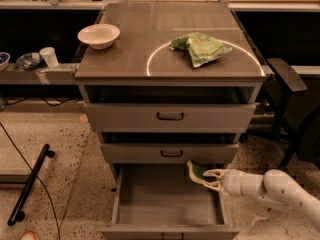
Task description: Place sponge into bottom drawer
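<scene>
The bottom drawer (pixel 150 204) is pulled open at the foot of the grey cabinet, showing a plain grey tray interior. The sponge (pixel 197 172), dark green over pale yellow, is tilted at the drawer's back right, just under the middle drawer's front. My gripper (pixel 208 178) reaches in from the right on a white arm and sits right against the sponge. Its pale fingers (pixel 214 173) are still clamped on the sponge.
A white bowl (pixel 98 35) and a light-green wrinkly bag (pixel 201 47) sit on the cabinet top. The two upper drawers (pixel 170 117) are slightly open. A black bar (pixel 29 183) lies on the floor at left. A dark chair (pixel 290 84) stands at right.
</scene>
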Controlling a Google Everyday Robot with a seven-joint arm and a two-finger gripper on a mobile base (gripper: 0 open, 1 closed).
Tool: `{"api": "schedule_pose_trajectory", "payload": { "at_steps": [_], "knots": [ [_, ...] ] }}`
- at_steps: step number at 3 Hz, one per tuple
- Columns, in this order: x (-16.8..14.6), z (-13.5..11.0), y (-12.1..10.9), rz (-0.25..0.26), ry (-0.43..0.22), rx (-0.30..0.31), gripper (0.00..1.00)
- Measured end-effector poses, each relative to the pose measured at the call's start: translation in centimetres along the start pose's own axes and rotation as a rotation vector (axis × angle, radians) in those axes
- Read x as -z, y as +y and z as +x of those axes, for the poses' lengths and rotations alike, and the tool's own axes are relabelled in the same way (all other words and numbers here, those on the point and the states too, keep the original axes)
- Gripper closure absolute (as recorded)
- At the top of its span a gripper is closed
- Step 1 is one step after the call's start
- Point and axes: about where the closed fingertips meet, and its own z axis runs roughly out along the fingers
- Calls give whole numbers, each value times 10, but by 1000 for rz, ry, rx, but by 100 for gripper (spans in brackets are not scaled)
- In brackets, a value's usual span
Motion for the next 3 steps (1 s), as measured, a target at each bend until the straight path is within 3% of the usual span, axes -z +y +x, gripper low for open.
{"api": "schedule_pose_trajectory", "payload": {
  "at_steps": [1,2,3],
  "knots": [
    [-55,85,20,12,87,-25,100],
    [-86,127,34,-11,121,-24,100],
    [-105,144,45,-36,113,-7,100]
  ]
}}
